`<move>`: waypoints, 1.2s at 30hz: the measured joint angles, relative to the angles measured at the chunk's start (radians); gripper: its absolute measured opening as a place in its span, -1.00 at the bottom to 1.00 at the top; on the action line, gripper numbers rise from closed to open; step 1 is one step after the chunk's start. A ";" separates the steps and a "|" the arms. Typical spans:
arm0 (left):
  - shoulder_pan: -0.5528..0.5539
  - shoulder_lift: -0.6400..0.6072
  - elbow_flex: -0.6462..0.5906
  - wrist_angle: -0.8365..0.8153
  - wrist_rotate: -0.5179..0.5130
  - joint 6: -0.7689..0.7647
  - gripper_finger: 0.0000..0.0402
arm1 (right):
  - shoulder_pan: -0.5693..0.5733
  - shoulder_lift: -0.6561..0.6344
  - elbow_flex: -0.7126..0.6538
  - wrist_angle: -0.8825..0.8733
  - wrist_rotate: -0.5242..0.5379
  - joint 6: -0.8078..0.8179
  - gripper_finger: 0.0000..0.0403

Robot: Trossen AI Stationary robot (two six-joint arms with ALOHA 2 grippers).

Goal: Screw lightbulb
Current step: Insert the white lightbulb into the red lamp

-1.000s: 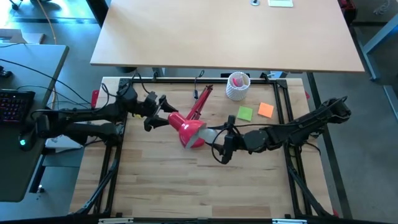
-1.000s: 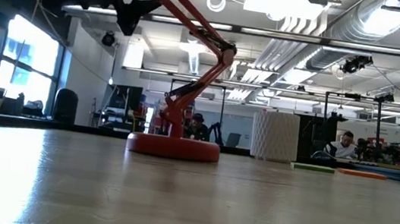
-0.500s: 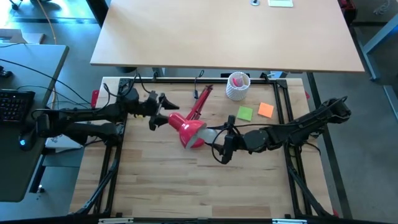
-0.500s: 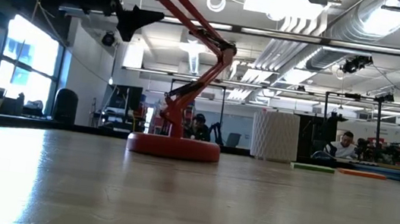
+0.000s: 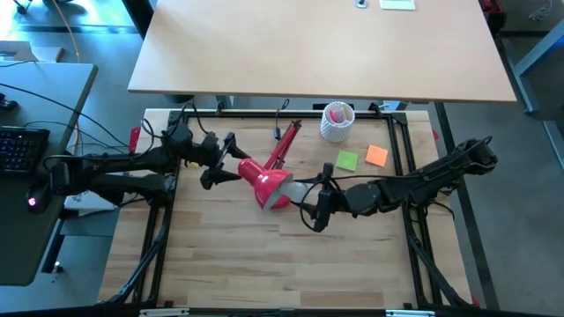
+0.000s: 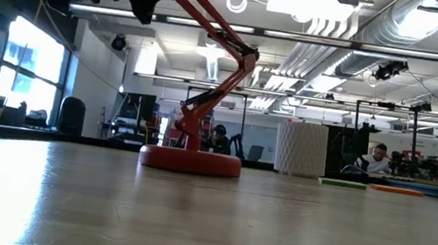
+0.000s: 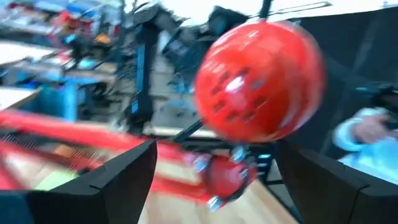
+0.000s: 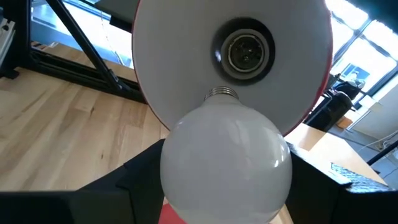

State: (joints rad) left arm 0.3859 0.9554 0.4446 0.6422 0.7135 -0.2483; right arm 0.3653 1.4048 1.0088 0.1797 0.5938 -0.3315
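Note:
A red desk lamp stands on its round base (image 6: 189, 161), and its shade (image 5: 269, 183) is tipped with the open mouth toward the table's right. My right gripper (image 5: 315, 195) is shut on the white lightbulb (image 8: 227, 162) just in front of the shade's mouth. The bulb's silvery screw base (image 8: 222, 93) sits just short of the socket (image 8: 245, 53). My left gripper (image 5: 218, 161) is open behind the shade. In the left wrist view its fingers stand on either side of the shade's red back (image 7: 258, 81), apart from it. My right gripper pinches the bulb's white globe at its widest part (image 8: 171, 168) between its two fingers. The fingers come level from the table's right. The bulb is lifted clear of the table, with its screw base pointing away from the gripper into the shade's mouth.
A white perforated cup (image 5: 337, 121) stands at the far side. A green note (image 5: 347, 161) and an orange note (image 5: 376, 156) lie to the right of the lamp. The lamp's jointed arm (image 5: 284, 145) rises beside the shade. The near half of the table is bare wood (image 5: 282, 255).
My left gripper has shifted slightly behind the shade, rising a little in the low view, and stays open. My right gripper and the bulb have kept still at the shade's mouth.

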 joint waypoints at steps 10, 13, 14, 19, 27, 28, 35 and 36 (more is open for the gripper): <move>-0.018 0.000 0.000 0.138 0.081 -0.012 0.61 | 0.000 0.000 0.000 0.002 -0.008 0.017 0.25; -0.032 0.000 0.000 0.171 0.064 -0.020 0.61 | -0.001 0.000 0.000 0.002 -0.012 0.017 0.25; -0.038 0.000 0.000 0.176 0.056 -0.020 0.61 | 0.000 0.000 0.000 0.002 -0.012 0.016 0.25; -0.069 0.000 0.000 0.182 0.010 -0.014 0.61 | -0.001 0.000 0.000 0.002 -0.014 0.014 0.25; -0.109 0.000 0.000 0.277 -0.015 -0.001 0.61 | 0.000 0.000 0.000 0.001 -0.015 0.017 0.25; -0.114 0.000 0.000 0.285 -0.019 0.002 0.61 | 0.000 0.000 0.000 0.001 -0.015 0.017 0.25; -0.135 0.000 0.000 0.268 -0.106 0.049 0.61 | -0.001 0.000 0.000 0.004 -0.019 0.017 0.25; -0.134 0.000 0.000 0.259 -0.112 0.040 0.61 | -0.001 0.000 0.000 0.004 -0.020 0.017 0.25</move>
State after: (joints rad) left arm 0.2516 0.9551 0.4446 0.9008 0.6017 -0.2085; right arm 0.3641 1.4048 1.0088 0.1833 0.5737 -0.3145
